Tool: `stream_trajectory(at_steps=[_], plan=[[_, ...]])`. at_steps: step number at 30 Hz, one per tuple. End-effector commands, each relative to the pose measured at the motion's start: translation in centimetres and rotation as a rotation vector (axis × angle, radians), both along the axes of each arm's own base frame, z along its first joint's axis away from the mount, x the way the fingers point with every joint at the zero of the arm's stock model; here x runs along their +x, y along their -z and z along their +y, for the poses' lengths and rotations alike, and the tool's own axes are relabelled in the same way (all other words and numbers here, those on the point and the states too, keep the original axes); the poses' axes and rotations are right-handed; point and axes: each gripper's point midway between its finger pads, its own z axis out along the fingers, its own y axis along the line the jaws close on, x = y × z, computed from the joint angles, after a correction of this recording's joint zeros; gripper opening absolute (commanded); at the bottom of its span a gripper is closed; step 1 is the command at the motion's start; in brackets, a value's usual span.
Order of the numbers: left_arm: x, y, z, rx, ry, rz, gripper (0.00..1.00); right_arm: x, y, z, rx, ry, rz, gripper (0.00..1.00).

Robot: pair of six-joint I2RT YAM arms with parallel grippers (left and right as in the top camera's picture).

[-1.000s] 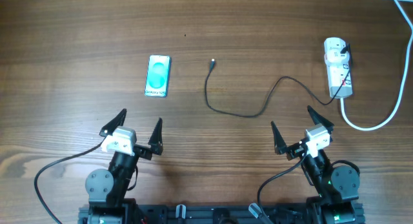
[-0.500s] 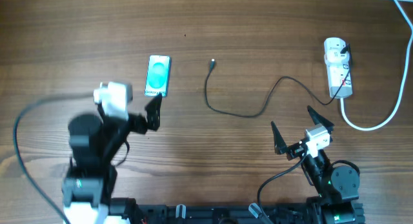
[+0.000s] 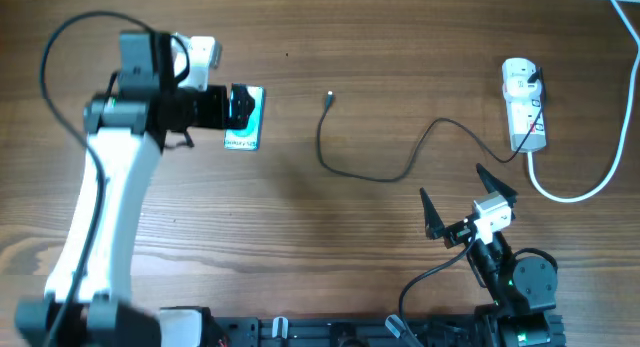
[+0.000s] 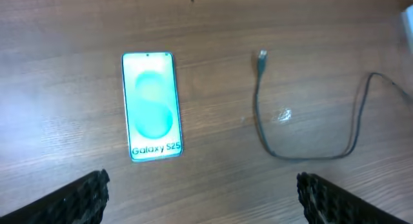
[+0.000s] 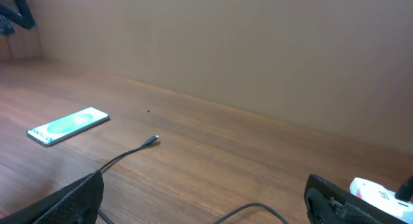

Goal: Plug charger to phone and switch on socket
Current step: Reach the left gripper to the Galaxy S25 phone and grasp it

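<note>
The phone (image 3: 252, 127) lies flat on the wooden table, cyan screen up, also in the left wrist view (image 4: 151, 106) and far left in the right wrist view (image 5: 68, 126). My left gripper (image 3: 240, 107) hovers over it, open and empty, fingers at the bottom corners of its wrist view (image 4: 206, 204). The black charger cable (image 3: 380, 173) runs from the socket (image 3: 523, 105) to its plug tip (image 3: 330, 97) (image 4: 262, 56), right of the phone. My right gripper (image 3: 462, 199) is open and empty near the front edge (image 5: 206, 208).
A thick white cord (image 3: 590, 187) loops from the socket toward the table's right edge and far right corner. The socket's end shows at the right of the right wrist view (image 5: 381, 192). A plain wall stands behind the table.
My left arm has swung up from the front edge and reached out over the phone. The right arm, phone, cable and socket have not moved.
</note>
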Motion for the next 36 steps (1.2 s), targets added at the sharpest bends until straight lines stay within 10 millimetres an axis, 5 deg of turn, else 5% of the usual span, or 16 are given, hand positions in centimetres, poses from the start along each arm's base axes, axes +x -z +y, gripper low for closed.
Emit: stream_trajectory(at_steps=[1, 5, 10, 13, 18, 20, 24, 30, 36], plan=[[1.5, 2.8, 0.9, 0.099, -0.004, 0.091, 1.0, 0.0, -0.2, -0.1, 0.0, 0.006, -0.013, 1.0], [1.7, 7.0, 2.2, 0.214, -0.028, 0.198, 1.0, 0.0, -0.2, -0.1, 0.0, 0.006, -0.013, 1.0], [3.1, 9.9, 0.8, 0.183, 0.003, 0.223, 1.0, 0.0, -0.2, -0.1, 0.0, 0.006, -0.013, 1.0], [3.1, 10.1, -1.1, 0.081, 0.043, 0.232, 1.0, 0.0, -0.2, -0.1, 0.0, 0.006, -0.013, 1.0], [6.1, 9.2, -1.6, 0.037, -0.022, 0.123, 1.0, 0.0, -0.2, -0.1, 0.0, 0.006, -0.013, 1.0], [7.1, 9.2, -0.8, 0.105, -0.049, 0.082, 0.91, 0.0, -0.2, -0.1, 0.0, 0.006, -0.013, 1.0], [8.0, 9.8, 0.7, 0.275, -0.102, 0.061, 0.95, 0.0, -0.2, -0.1, 0.0, 0.006, -0.013, 1.0], [8.9, 8.5, -0.1, 0.32, -0.094, 0.054, 1.0, 0.0, -0.2, -0.1, 0.0, 0.006, -0.013, 1.0], [7.8, 12.6, -0.1, 0.343, -0.067, 0.195, 1.0, 0.0, -0.2, -0.1, 0.0, 0.006, -0.013, 1.0]])
